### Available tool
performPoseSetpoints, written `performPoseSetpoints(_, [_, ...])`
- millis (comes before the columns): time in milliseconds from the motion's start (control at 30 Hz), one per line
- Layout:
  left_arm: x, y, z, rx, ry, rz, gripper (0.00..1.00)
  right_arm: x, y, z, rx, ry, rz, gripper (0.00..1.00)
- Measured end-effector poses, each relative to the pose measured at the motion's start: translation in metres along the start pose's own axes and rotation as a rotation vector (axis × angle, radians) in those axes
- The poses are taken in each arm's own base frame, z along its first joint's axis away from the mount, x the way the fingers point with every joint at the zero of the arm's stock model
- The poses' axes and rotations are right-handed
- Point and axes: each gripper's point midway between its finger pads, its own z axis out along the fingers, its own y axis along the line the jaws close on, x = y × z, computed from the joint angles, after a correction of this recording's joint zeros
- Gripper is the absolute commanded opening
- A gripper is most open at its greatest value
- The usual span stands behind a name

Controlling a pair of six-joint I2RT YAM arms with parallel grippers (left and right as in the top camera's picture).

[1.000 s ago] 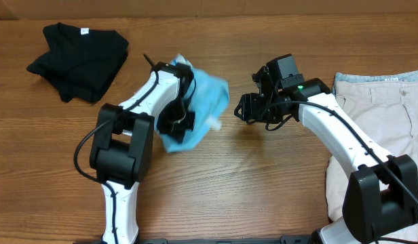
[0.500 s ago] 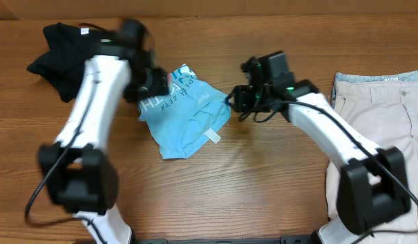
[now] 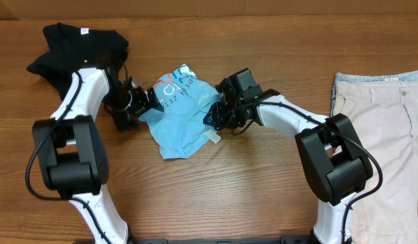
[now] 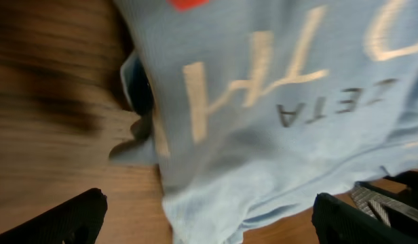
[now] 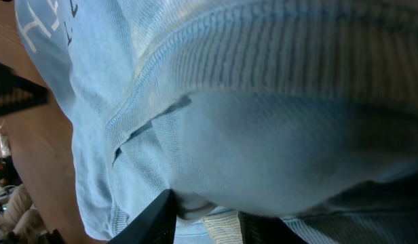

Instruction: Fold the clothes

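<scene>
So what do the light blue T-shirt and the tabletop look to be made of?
The light blue T-shirt: a soft knit, probably cotton jersey, matte. Close up it shows fine ribbing along a seam, limp folds and printed lettering. The tabletop: wood or a wood-look laminate, I cannot tell which. It has brown streaky grain and a slight sheen.

The light blue T-shirt (image 3: 184,120) lies rumpled in a loose, uneven bundle at the middle of the desk (image 3: 263,196). White and small dark-blue lettering and a patch of red face up on its far left part, and a white tag shows at its near right edge. The black garment (image 3: 77,57) sits bunched at the far left. The beige shorts (image 3: 389,135) lie spread flat at the right edge, waistband toward the far side.
</scene>
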Motion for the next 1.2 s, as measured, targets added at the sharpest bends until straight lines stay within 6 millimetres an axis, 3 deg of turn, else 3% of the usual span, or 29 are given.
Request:
performPoseSetpoints(133, [0.003,-0.001,0.024,0.077,0.071,-0.032,1.0,0.001,0.0,0.0,-0.003,0.004,0.009,0.34])
performPoseSetpoints(400, [-0.013,-0.047,0.034,0.314,0.056,-0.005,1.0,0.001,0.0,0.0,-0.003,0.005,0.013,0.34])
performPoseSetpoints(567, [-0.015,-0.079,0.049,0.394,0.072,0.007,0.78,0.001,0.0,0.0,-0.002,0.006,0.014,0.34])
performPoseSetpoints(667, [-0.015,-0.091,0.059,0.396,0.07,0.004,0.59,0.003,-0.001,0.0,0.001,0.012,0.018,0.34])
performPoseSetpoints(733, [-0.014,-0.096,0.065,0.382,0.068,-0.007,0.54,0.005,-0.001,0.0,0.004,0.018,0.022,0.34])
performPoseSetpoints(767, [-0.015,-0.096,0.067,0.37,0.063,-0.016,0.55,0.005,-0.002,0.0,0.006,0.021,0.025,0.34])
performPoseSetpoints(867, [-0.017,-0.098,0.066,0.373,0.062,-0.05,0.8,0.007,-0.002,0.0,0.008,0.026,0.028,0.34])
performPoseSetpoints(933, [-0.019,-0.104,0.063,0.39,0.056,-0.059,0.85,0.008,-0.003,0.0,0.01,0.031,0.036,0.33])
performPoseSetpoints(1100, [-0.027,-0.118,0.06,0.445,0.027,-0.045,0.85,0.01,-0.005,0.002,0.015,0.039,0.082,0.33])
performPoseSetpoints(1200, [-0.028,-0.129,0.066,0.445,0.006,-0.012,0.74,0.012,-0.009,0.006,0.018,0.051,0.107,0.33])
